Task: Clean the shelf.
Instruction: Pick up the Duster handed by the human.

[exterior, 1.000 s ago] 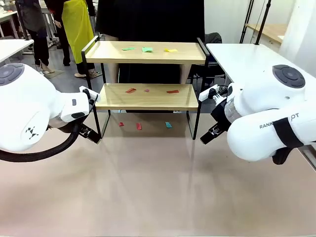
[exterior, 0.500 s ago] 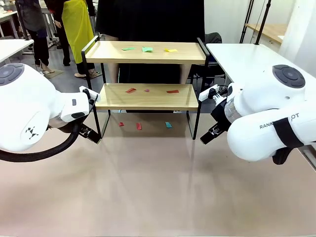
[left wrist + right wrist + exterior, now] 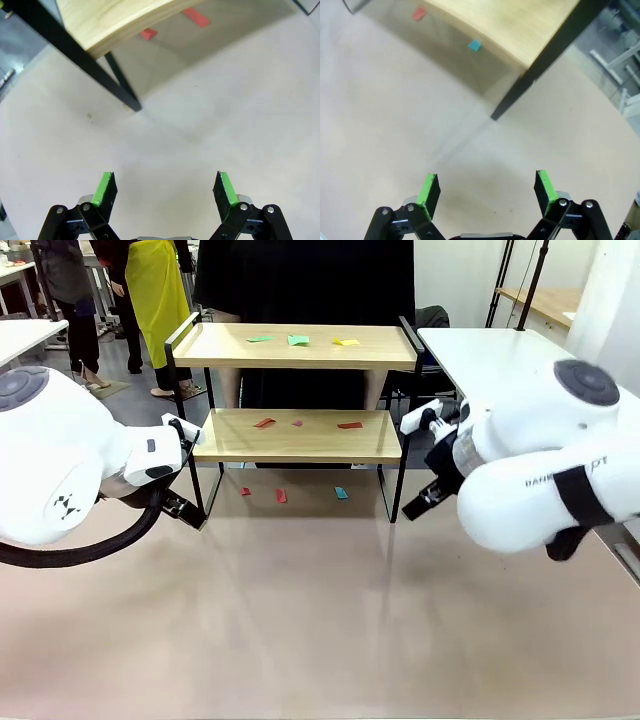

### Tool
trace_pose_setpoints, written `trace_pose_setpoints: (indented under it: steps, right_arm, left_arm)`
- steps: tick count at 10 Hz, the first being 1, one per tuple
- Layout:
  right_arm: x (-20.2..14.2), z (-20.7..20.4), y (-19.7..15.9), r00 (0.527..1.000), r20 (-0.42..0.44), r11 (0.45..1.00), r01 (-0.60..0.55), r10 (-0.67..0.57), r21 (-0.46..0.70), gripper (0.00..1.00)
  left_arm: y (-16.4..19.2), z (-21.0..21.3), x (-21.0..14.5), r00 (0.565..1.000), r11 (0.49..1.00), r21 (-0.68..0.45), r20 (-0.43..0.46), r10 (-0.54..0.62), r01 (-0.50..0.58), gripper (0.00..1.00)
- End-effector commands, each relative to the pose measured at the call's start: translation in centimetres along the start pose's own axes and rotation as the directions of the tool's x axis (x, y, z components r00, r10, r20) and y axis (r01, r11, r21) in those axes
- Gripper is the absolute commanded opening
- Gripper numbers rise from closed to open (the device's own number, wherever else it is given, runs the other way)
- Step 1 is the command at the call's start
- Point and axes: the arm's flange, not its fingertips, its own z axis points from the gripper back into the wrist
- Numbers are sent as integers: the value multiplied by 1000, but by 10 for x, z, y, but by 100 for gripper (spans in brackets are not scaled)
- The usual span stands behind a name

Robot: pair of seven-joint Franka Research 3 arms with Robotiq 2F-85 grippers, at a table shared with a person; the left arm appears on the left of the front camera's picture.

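Jaws stand wide apart and empty on both arms. The left gripper hangs over bare table by the front leg at the lower left of the shelf. The right gripper hangs by the leg at its lower right. That shelf sits upper centre in the front view, with a person behind it. To my eye the shelf is already cleared: only flat green and yellow scraps lie on the top board, red scraps on the lower one, and red and teal bits on the table beneath. No clearing is left.
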Motion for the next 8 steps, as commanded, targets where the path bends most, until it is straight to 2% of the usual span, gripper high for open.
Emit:
trace_pose_setpoints:
  steps: [1,3,5,6,7,8]
  right_arm:
    - [32,38,-34,998,67,999,12,-15,40,100]
    - [38,78,-62,993,117,998,21,-28,57,100]
    - [22,122,-101,981,192,990,-52,26,129,100]
    - [4,148,-128,958,278,981,-110,63,158,100]
    - [-15,166,-158,929,354,969,-175,104,173,100]
    - [-34,175,-189,933,350,987,-123,79,106,100]
  left_arm:
    - [8,30,30,999,992,-123,34,-6,10,100]
    - [69,71,40,997,967,-245,54,-55,67,100]
    - [120,102,40,988,912,-381,92,-126,152,100]
    - [155,116,36,980,876,-441,120,-161,198,100]
    - [188,122,28,958,807,-517,184,-221,285,100]
    - [215,124,19,930,762,-536,258,-262,363,100]
